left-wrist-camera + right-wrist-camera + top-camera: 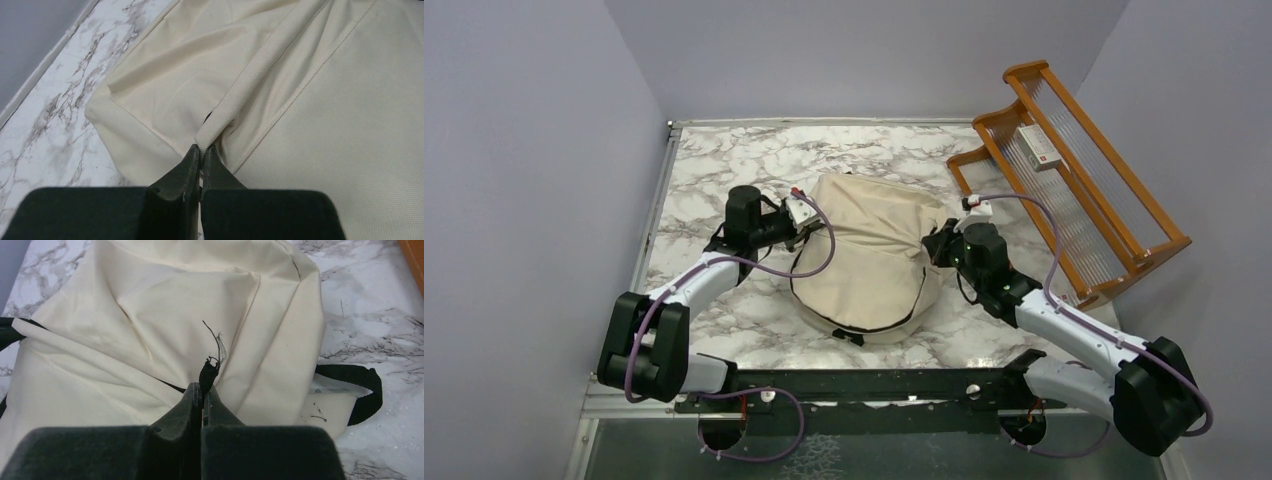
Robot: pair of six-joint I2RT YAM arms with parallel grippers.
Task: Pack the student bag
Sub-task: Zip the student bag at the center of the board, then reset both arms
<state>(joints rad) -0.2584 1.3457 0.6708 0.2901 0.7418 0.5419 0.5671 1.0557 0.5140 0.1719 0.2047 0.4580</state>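
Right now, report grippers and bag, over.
Left gripper shut on bag seam fold. Right gripper shut on frayed black tab of bag. Rack apart at right, not in the way.

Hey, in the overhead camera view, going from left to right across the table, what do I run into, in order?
In order: left pincer → student bag → right pincer → wooden rack.
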